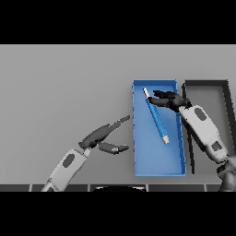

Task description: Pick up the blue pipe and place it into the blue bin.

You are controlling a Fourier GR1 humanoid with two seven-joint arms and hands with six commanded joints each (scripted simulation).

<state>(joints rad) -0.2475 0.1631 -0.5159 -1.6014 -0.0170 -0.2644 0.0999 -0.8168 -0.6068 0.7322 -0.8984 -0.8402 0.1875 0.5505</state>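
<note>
Blue pipe (156,117) in blue bin (159,168), R hand (168,100) fingers loose beside it — L hand (103,134) spread.

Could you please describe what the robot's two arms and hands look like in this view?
Both arms have smooth white, rounded forearm shells, each carrying a dark grey oval inset panel, with darker grey sections at the joints. The left hand and right hand are dark grey to black, with slim, tapering fingers and a thumb. No cables, lettering or other markings can be seen.

A plain grey table (64,83) fills the view under soft, even light.
</note>
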